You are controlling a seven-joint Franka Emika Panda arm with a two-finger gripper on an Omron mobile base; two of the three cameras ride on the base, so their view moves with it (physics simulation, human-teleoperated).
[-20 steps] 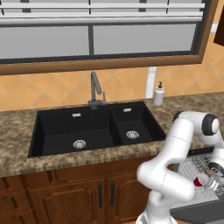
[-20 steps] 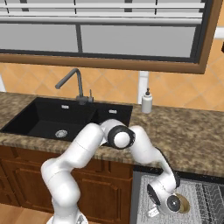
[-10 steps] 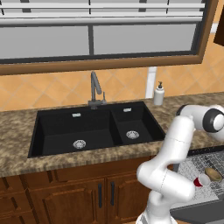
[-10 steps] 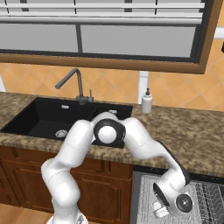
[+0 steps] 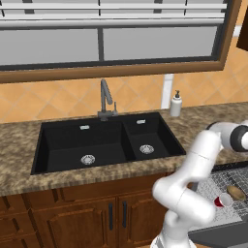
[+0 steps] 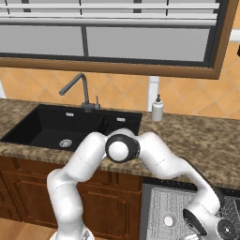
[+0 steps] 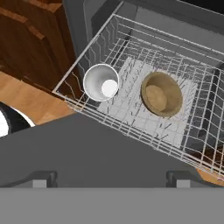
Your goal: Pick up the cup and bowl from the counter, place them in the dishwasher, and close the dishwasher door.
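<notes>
Cup and bowl both sit in the dishwasher rack, well apart from each other, hand empty and spread above the open door, so I'd say only door closing remains: get under its edge and swing up.

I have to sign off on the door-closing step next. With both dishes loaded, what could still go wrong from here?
1. The grey wire rack looks pulled out over the flat dark grey dishwasher door; lifting the door now could jam against it.
2. The small red cup with whitish inside stands near the rack's corner, apart from the shallow tan-brown bowl; a jolt might tip it.
</notes>
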